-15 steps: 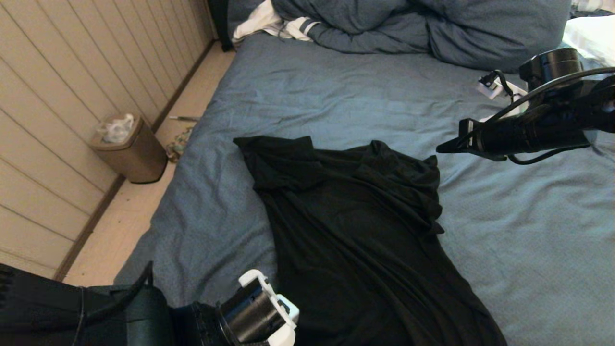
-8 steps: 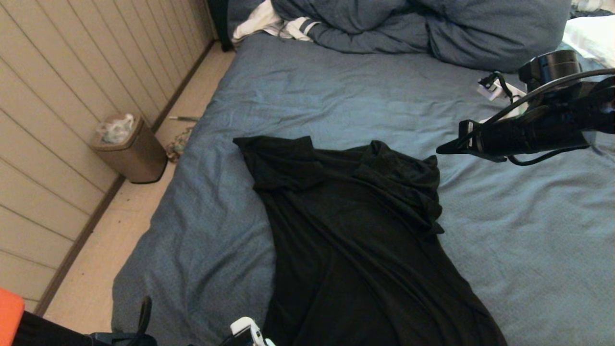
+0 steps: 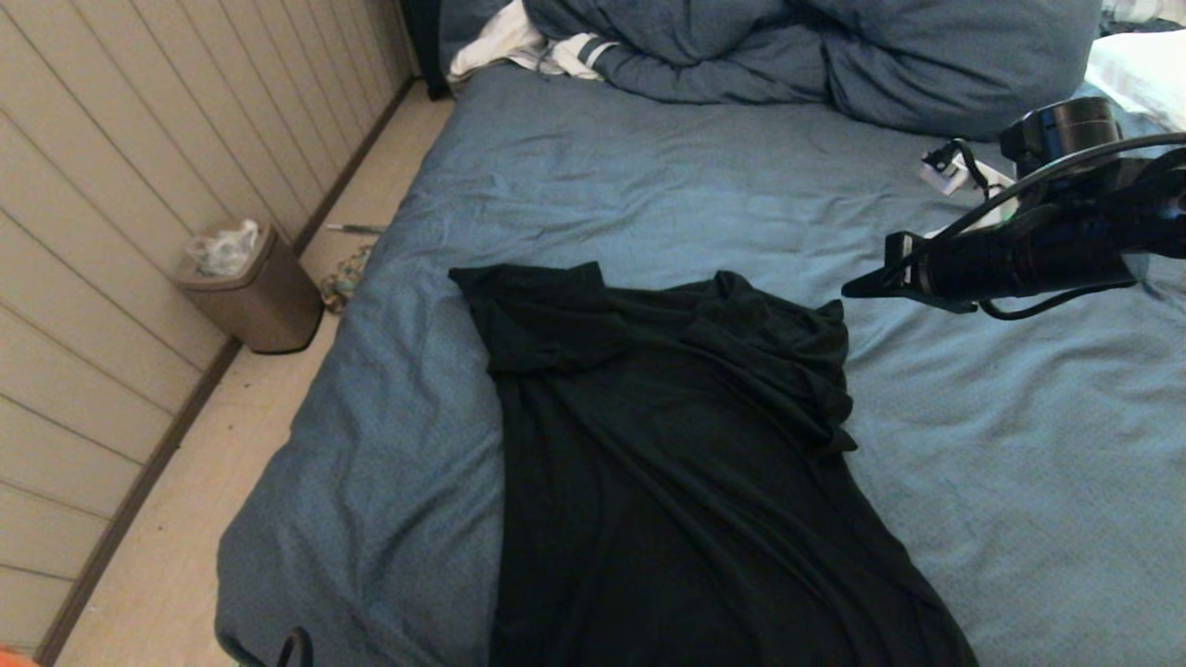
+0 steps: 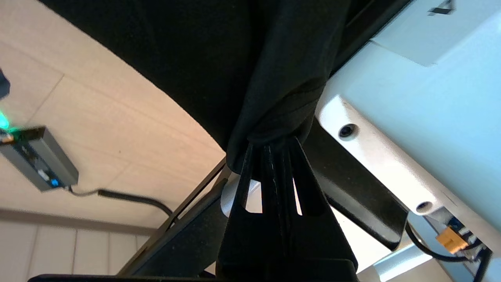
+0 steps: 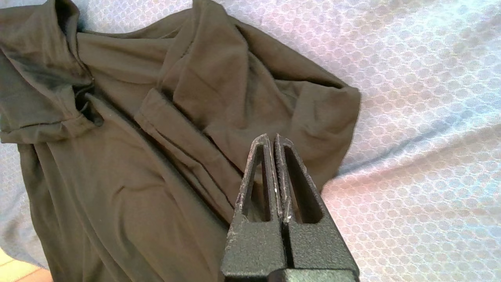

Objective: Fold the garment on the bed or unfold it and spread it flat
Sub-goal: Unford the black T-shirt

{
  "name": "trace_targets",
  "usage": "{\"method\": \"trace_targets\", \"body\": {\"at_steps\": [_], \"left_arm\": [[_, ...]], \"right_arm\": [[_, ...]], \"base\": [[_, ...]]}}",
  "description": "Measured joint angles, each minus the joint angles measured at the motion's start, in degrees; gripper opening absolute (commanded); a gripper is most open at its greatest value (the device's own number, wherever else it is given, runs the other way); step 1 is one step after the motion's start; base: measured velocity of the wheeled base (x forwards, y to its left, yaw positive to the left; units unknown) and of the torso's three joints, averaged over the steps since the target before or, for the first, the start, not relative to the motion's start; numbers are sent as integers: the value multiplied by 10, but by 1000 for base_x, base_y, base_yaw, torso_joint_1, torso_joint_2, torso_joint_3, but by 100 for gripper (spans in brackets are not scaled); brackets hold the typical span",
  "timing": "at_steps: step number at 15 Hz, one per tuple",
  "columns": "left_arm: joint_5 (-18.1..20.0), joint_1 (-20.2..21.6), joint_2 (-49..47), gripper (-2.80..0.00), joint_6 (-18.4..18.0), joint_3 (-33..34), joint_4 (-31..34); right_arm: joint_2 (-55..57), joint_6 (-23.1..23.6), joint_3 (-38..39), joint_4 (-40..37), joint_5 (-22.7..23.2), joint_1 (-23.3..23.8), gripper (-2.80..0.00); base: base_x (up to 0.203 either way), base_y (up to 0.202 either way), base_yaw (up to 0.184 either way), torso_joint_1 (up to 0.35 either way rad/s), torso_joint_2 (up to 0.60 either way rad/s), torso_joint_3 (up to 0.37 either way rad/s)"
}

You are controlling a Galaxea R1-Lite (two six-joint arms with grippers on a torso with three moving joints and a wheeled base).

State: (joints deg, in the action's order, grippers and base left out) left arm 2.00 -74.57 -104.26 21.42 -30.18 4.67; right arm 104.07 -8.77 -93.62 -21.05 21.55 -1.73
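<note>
Straightened since before, garment [image 3: 686, 463] lies lengthwise, collar pointing toward duvet [image 3: 815, 56].

A bedroom in a home is shown. Most of the head view is taken up by a wide bed [image 3: 649, 185] covered with a wrinkled slate-blue sheet. A bulky blue-grey duvet [image 3: 834, 56] is heaped at its far end, with a white pillow [image 3: 1140, 69] at the far right corner and a white striped cloth [image 3: 528, 42] beside the duvet. A black T-shirt [image 3: 667, 463] is laid on the sheet. Beside the bed, pale floor [image 3: 213, 482] and a panelled wall [image 3: 120, 185] are seen, with a small brown waste bin [image 3: 255, 292] lined with a plastic bag.
</note>
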Motion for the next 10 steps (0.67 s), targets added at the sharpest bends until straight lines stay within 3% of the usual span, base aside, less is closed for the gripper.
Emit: {"method": "trace_targets", "body": {"at_steps": [6, 7, 10], "left_arm": [[3, -20, -14, -280, 27, 2, -14], [-1, -20, -14, 0, 32, 2, -18], [-6, -21, -4, 0, 39, 4, -22]], "right_arm": [[0, 0, -1, 0, 0, 0, -280], [0, 0, -1, 0, 0, 0, -280], [0, 0, -1, 0, 0, 0, -280]], "base": [[0, 0, 0, 0, 0, 0], [0, 0, 0, 0, 0, 0], [0, 0, 0, 0, 0, 0]]}}
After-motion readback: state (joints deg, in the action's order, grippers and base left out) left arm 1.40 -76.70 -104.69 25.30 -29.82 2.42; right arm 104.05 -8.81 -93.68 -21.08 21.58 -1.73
